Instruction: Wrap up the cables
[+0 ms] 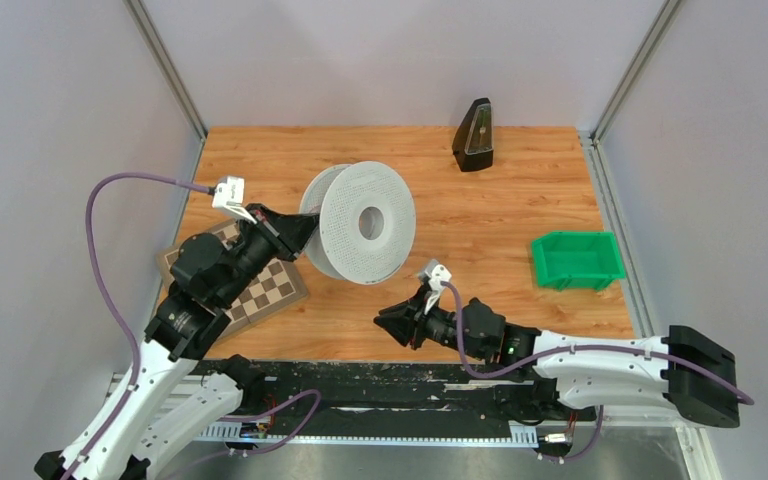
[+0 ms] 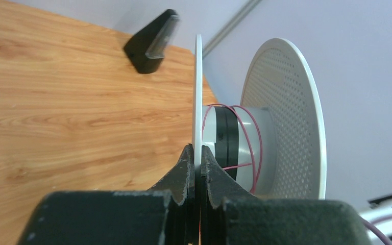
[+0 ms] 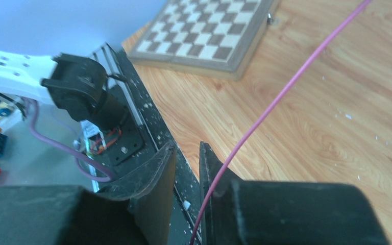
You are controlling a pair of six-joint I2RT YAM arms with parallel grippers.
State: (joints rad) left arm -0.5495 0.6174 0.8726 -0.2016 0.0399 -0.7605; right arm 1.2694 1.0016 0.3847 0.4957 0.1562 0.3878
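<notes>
Cable (image 3: pixel 287 92) runs alongside R end effector (image 3: pixel 187 148), jaws apart.

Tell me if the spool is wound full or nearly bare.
Nearly bare. Only a few loose loops of pink cable circle the hub of the spool; most of the hub shows uncovered.

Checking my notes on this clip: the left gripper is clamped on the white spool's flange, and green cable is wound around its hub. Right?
Not quite: the cable wound around the hub is pink, not green, as the left wrist view shows. The left gripper is indeed clamped on the white spool's flange.
</notes>
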